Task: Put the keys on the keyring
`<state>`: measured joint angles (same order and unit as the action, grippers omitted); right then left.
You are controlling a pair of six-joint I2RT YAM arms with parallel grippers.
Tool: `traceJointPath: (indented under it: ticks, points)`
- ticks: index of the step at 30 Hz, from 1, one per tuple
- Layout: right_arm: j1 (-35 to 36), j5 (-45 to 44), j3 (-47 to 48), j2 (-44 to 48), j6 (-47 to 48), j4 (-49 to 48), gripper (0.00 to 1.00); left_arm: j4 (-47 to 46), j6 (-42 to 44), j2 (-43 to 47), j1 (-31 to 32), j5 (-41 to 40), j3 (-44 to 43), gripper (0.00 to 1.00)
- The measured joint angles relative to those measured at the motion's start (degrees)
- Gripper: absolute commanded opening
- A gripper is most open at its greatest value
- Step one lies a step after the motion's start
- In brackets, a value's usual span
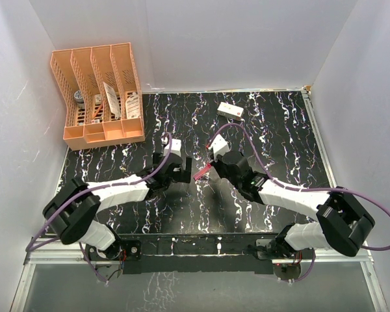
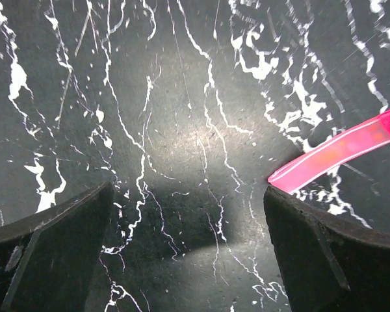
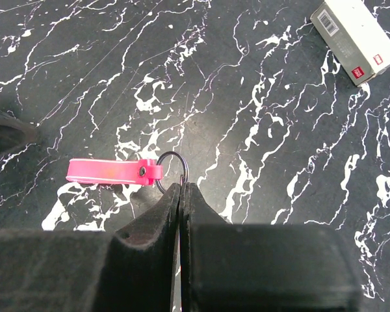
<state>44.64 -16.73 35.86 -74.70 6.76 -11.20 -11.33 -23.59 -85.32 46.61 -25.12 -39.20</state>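
Observation:
My right gripper [image 3: 182,186] is shut, its fingertips pinching the rim of the keyring [image 3: 173,170], a thin dark metal ring. A slim pink tag [image 3: 110,171] hangs from the ring by its holed end and sticks out to the left. In the top view the pink tag [image 1: 202,171] lies between the two grippers. My left gripper [image 2: 187,198] stands open over the black marbled tabletop with nothing between its fingers. The pink tag [image 2: 341,151] ends just above the left gripper's right finger [image 2: 325,247], apart from it.
A white rectangular box [image 1: 230,111] lies at the back of the table, also in the right wrist view as the white box [image 3: 354,38]. An orange slotted rack [image 1: 101,97] holding small items stands at the back left. White walls enclose the table.

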Motion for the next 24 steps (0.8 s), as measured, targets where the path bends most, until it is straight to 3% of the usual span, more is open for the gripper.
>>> traceJointPath:
  ticks: [13, 24]
  points:
    - [2.19, -3.43, 4.37, 1.16, 2.34, 4.96, 0.00, -3.96, 1.75, 9.79, -0.02, 1.16, 3.04, 0.98]
    - [2.67, -4.33, 9.18, 4.92, 3.48, 10.62, 0.00, -16.94, 5.99, 10.84, -0.04, 7.41, 8.52, 0.97]
